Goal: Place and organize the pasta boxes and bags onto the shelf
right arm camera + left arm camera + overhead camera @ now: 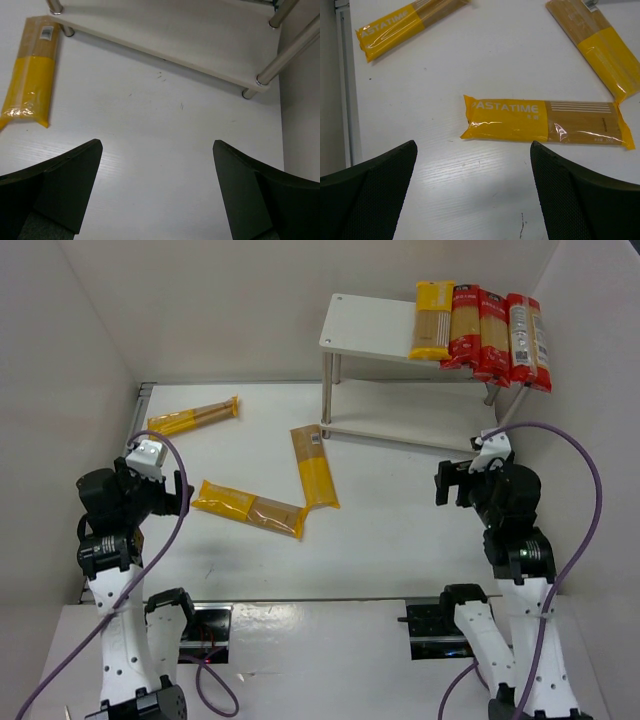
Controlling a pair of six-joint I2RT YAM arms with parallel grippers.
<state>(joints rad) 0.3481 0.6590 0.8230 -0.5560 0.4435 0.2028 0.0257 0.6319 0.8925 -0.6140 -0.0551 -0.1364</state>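
counting four yellow packets (250, 508), three red (490, 335)

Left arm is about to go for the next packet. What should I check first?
1. Left claw open and empty: ok.
2. Nearest yellow packet lies flat, ahead of that claw: ok.
3. Its window end clear of the neighbouring packet: cannot tell, very close.
4. Right claw open, empty, away from the pickup: ok.
5. Top board of the shelf has bare room on its left part: ok.
6. All packets shelved: not ok, three lie on the table.
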